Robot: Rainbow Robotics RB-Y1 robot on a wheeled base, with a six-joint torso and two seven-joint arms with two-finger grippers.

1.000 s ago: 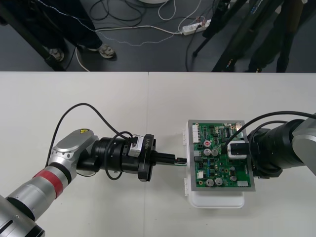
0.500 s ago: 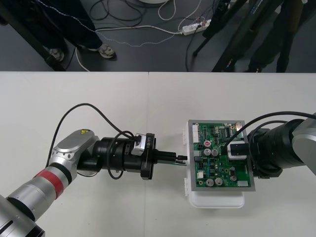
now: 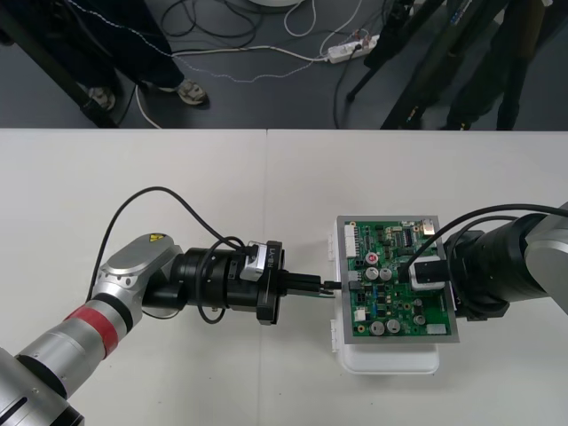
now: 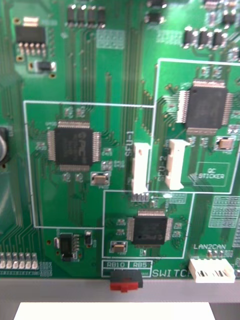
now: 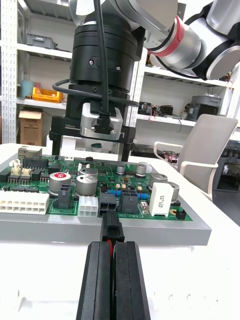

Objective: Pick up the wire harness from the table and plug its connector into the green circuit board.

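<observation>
The green circuit board (image 3: 395, 297) sits on its white base (image 3: 390, 359) at the table's right. My left gripper (image 3: 323, 286) reaches in from the left, level with the board's left edge. In the left wrist view it (image 5: 111, 247) is shut on the harness's black plug (image 5: 112, 231), and a red wire shows between the fingers. The plug's tip touches the base's grey rim just below a black socket (image 5: 107, 201) on the board (image 5: 45, 165). My right gripper (image 3: 428, 271) is just beyond the board's right edge, and its two fingers (image 5: 56, 140) stand wide apart beside the board (image 4: 75, 75).
Tall capacitors, white connectors and a white relay crowd the board's near edge around the black socket. Bare table lies left of the board and in front of it. The table's far edge, with dark floor and cables beyond, runs along the top of the front view.
My left gripper has crept to the right with the plug, closing the gap to the board's left edge. The right arm has stayed put.
</observation>
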